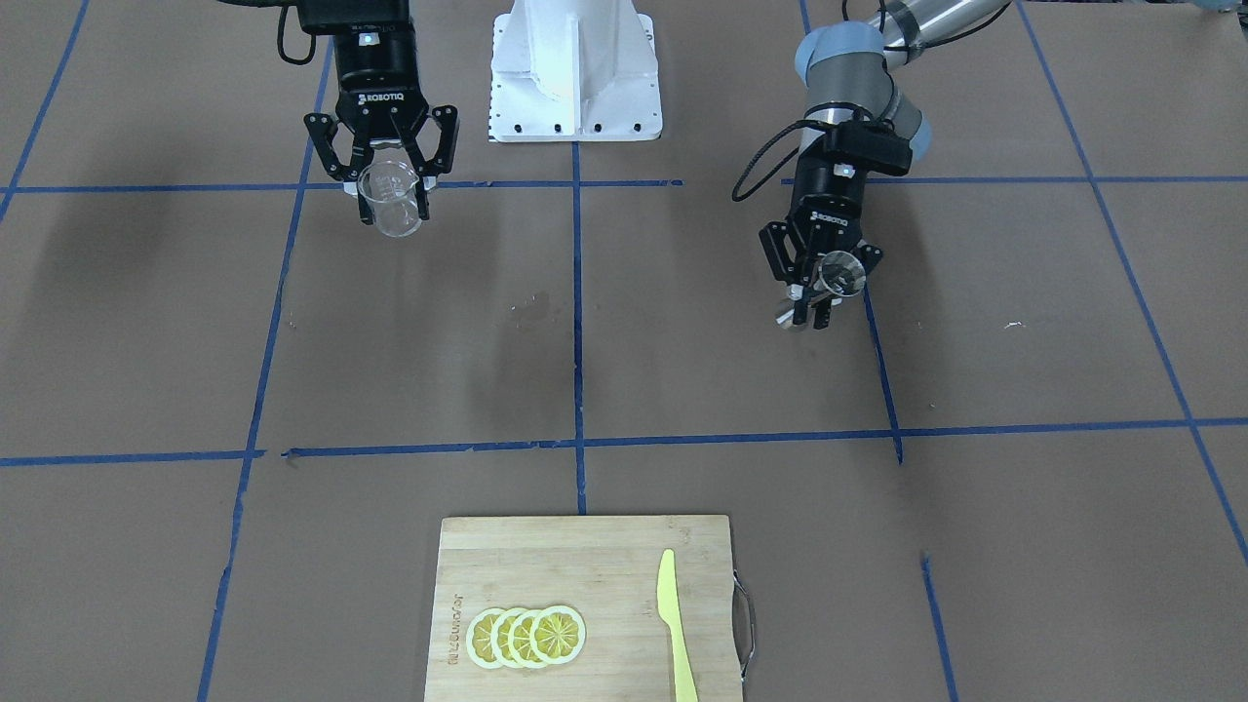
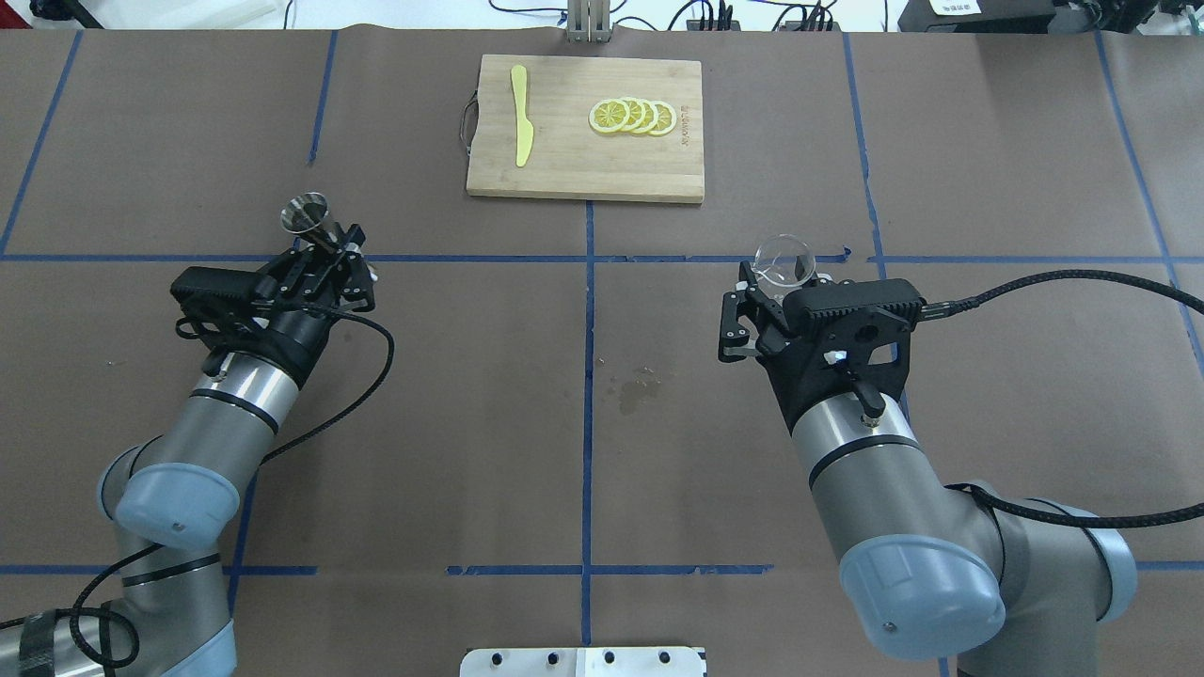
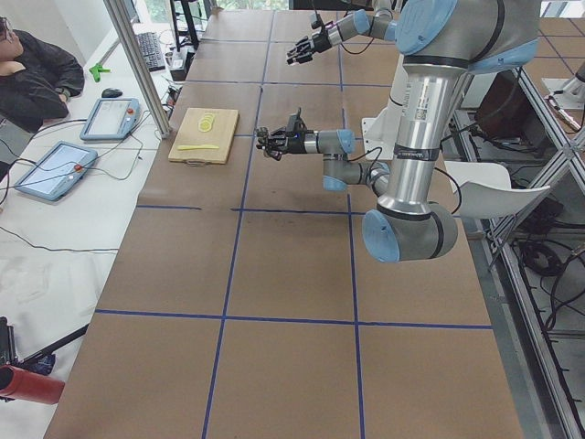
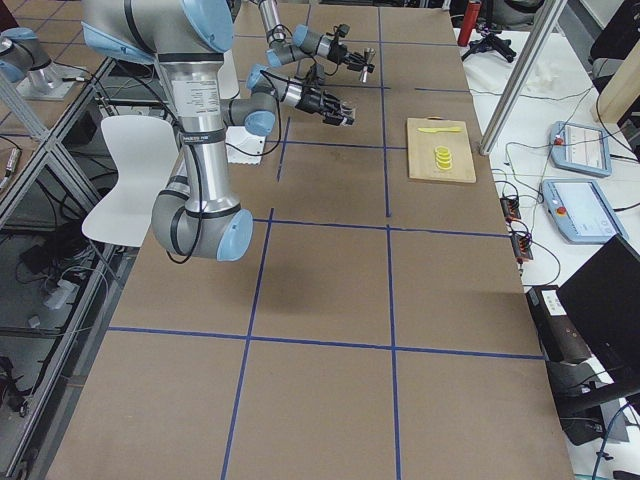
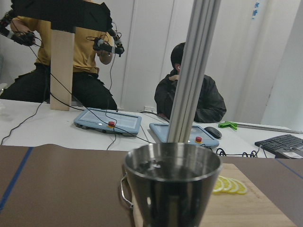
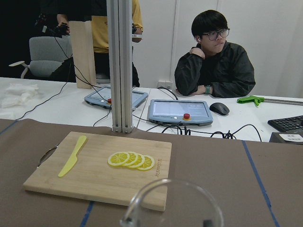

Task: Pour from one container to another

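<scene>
The steel jigger (image 5: 173, 182) fills the bottom centre, mouth upward. Behind it, lemon slices (image 5: 229, 185) lie on a wooden cutting board (image 5: 251, 208) near the brown surface's (image 5: 61, 184) far edge. Beyond that edge stand 2 blue-grey pendants (image 5: 109, 122) and 2 people (image 5: 191, 97) sit.

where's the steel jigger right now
The jigger is on the overhead view's left half, gripped by the left claw near the blue tape line, well apart from the clear cup in the right claw.
</scene>
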Controlling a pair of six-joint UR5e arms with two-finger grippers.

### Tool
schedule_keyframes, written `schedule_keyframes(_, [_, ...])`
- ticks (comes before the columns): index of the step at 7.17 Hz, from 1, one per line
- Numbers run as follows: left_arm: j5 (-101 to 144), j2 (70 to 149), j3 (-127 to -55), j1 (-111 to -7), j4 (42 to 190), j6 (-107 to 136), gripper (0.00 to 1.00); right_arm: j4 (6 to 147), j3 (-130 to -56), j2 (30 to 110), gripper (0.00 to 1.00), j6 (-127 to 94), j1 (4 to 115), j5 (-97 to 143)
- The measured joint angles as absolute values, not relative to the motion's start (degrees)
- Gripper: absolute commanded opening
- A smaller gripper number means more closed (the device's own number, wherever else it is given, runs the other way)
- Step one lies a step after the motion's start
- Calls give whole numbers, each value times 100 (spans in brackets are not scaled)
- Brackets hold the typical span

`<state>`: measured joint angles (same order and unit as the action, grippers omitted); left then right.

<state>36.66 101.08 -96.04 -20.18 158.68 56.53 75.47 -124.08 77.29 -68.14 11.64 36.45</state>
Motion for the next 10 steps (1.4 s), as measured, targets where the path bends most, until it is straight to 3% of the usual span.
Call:
schedule_keyframes(5, [3555, 9686, -9629, -2358, 15537, 5938, 0, 7597, -12410, 8442, 0, -6947, 1263, 3879])
schedule_keyframes(10, [4300, 9318, -10159, -3107, 13755, 6708, 0, 7617, -12410, 8722, 0, -6947, 1494, 4436])
